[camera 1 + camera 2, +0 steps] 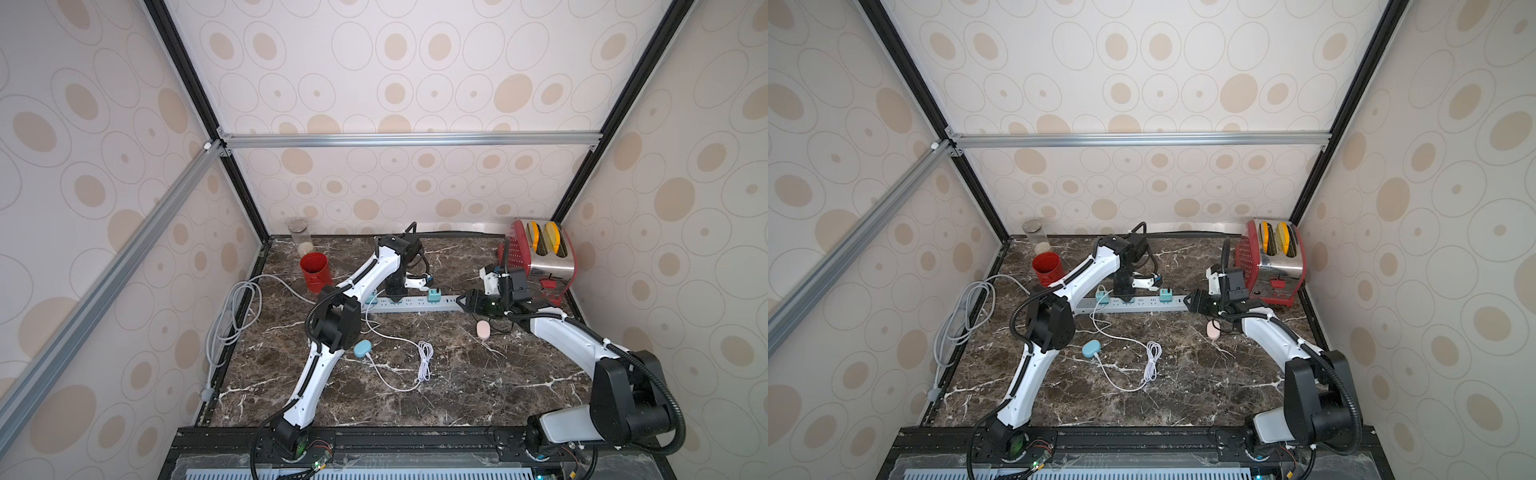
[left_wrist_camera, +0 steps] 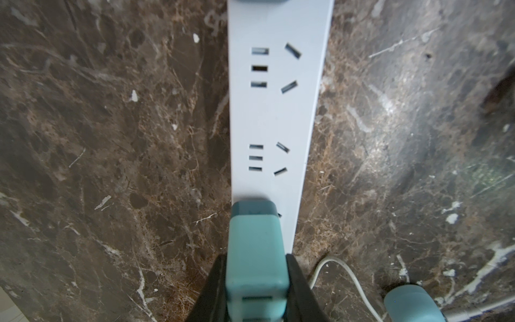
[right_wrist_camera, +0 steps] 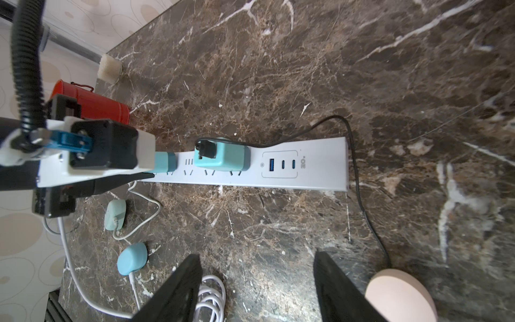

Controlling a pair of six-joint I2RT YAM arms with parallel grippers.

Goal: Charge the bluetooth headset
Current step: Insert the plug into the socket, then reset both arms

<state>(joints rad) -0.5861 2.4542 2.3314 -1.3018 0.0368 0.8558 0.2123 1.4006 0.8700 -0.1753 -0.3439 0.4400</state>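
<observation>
The blue headset case (image 1: pixel 362 348) lies left of centre on the marble table (image 1: pixel 457 395), with a white cable (image 1: pixel 424 363) attached. Just beyond it, the left gripper (image 2: pixel 257 259) clamps a teal adapter (image 2: pixel 255 239) standing on the power strip (image 2: pixel 278 117). The right gripper (image 3: pixel 256 255) gapes wide near the strip's right end, beside a pink case (image 3: pixel 401 295).

1. In a top view the left arm (image 1: pixel 365 272) hides the left end of the strip (image 1: pixel 440 303).
2. The prongs of the adapter (image 2: pixel 256 251) are hidden against the strip (seating unclear).
3. The pink case (image 3: pixel 401 295) is cut off by the right wrist view's edge.
</observation>
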